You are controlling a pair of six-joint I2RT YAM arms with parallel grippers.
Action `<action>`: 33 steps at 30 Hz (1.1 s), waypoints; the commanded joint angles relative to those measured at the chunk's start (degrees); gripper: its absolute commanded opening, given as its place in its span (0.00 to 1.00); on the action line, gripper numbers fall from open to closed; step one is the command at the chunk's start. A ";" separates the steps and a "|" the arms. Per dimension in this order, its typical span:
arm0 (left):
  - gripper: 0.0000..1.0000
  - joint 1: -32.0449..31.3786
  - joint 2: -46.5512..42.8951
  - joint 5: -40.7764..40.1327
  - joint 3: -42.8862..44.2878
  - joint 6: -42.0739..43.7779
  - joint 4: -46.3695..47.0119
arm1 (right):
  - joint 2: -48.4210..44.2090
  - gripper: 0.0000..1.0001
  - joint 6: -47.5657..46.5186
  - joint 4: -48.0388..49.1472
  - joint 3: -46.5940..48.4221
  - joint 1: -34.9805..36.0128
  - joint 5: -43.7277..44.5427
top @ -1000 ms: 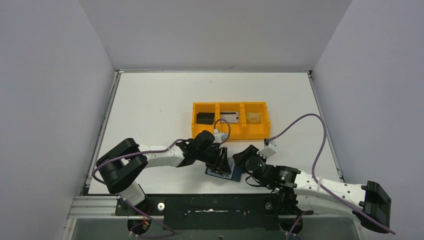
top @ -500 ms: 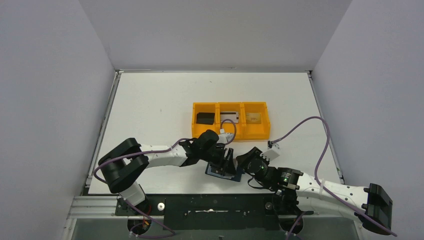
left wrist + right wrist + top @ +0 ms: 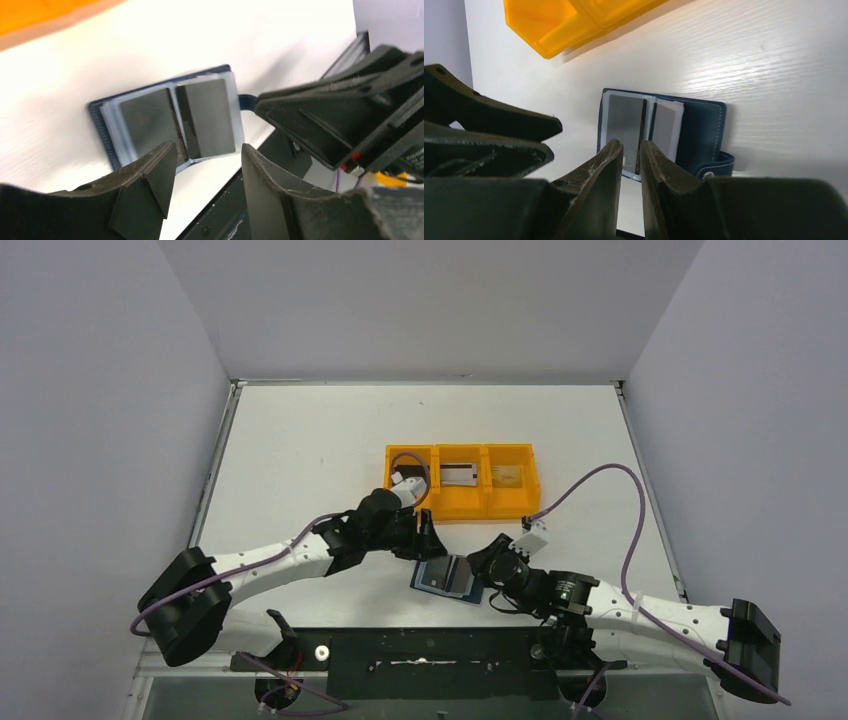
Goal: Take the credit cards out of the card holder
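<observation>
— Left gripper first: how does it stand?

— We see its two fingers spread apart with nothing between them. It hangs on the near side of the orange tray, just off the tray's front wall, above the white table.

— And the right gripper?

— It is on the same near side, farther from the orange tray and more toward the tray's right end. Its fingers are drawn close, with only a thin slit between them. We cannot tell whether they pinch or press on anything.

— Where do we find the card holder?

— It lies open and flat on the table, on the near side of the tray and apart from it, roughly in line with the middle compartment. The left gripper sits between the tray and the holder. In the right wrist view the right fingertips overlap the holder's edge, but we cannot make out contact.

— What does the holder show?

— Two grey credit cards sit in its blue-grey pockets, one on each side of the fold. Its closing tab sticks out just beside the right gripper.

— And inside the tray?

— A silver-grey card lies in the middle compartment and a gold-tan card in the right one. The left arm partly covers the left compartment, so we cannot read what is in it.
</observation>
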 commanded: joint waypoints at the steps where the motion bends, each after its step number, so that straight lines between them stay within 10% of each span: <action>1: 0.49 2.64 -5.23 -6.00 -2.14 -1.18 -1.67 | 5.32 0.21 -4.48 6.07 4.51 0.66 -2.34; 17: 0.50 1.82 4.08 6.14 3.16 3.14 0.89 | 14.01 0.20 18.54 -0.46 -6.27 0.70 -5.64; 33: 0.51 -1.07 17.99 5.35 7.00 0.11 0.34 | 9.29 0.21 19.27 0.99 -10.01 0.73 -4.90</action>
